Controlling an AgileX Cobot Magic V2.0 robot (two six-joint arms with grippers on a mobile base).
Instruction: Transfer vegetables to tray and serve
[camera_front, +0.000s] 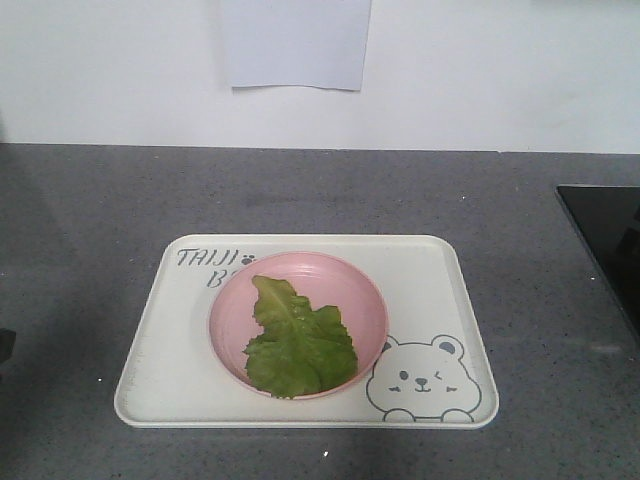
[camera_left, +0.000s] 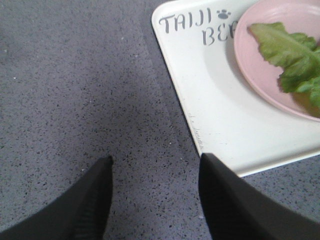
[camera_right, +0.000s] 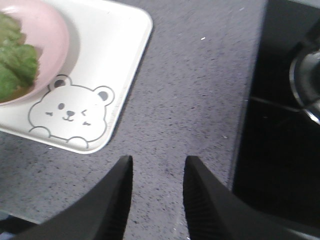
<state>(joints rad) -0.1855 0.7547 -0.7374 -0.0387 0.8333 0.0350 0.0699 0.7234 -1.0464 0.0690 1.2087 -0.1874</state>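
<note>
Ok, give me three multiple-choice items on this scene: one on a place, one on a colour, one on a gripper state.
1. Where does the lettuce leaf lie?
A. on the counter
B. in the plate on the tray
C. on the bare tray

2. What colour is the plate?
A. blue
B. black
C. pink

3. How is the left gripper?
A. open, empty
B. shut on the leaf
C. shut on the tray

Key: B, the front view shows the leaf inside the plate; C, its rim is pink; A, only grey counter shows between its fingers.
</note>
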